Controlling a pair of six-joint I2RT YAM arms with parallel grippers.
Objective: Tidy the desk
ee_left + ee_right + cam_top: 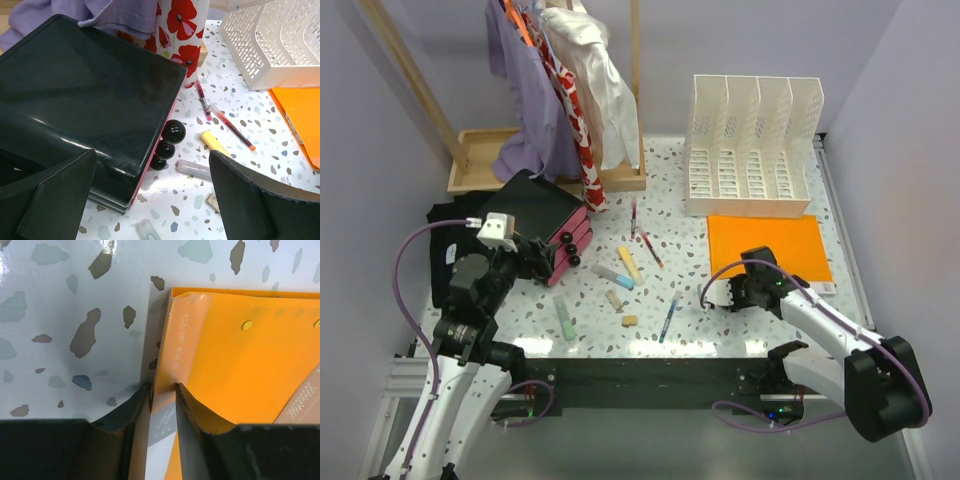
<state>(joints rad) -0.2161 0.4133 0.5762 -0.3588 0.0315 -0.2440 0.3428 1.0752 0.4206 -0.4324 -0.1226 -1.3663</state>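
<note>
The overhead view shows the right gripper (720,293) low over the desk, and its wrist camera shows the fingers pinching the left edge of the flat orange plastic clip file (240,355), perhaps lifted off the speckled white desk (60,315) directly below. Bare tabletop opens leftward. The left gripper (150,165) hangs spread just beside the glossy black drawer box (90,95).

Loose stationery: two red pens (633,218), a blue pen (669,316), a yellow highlighter (630,264), a green highlighter (565,320), a pale blue marker (612,276) and two tan erasers (614,299), scattered between a black drawer unit (532,205) with pink fronts and round black knobs (174,132) and an orange clip file (770,245). Just behind the file stands a white four-slot file rack (752,150). Back left: a wooden tray (480,155), with a lilac garment (525,110), a poppy-print garment (582,140) and a white garment (602,85) hanging over it; a black cloth (445,245) lies beside the drawers.
</note>
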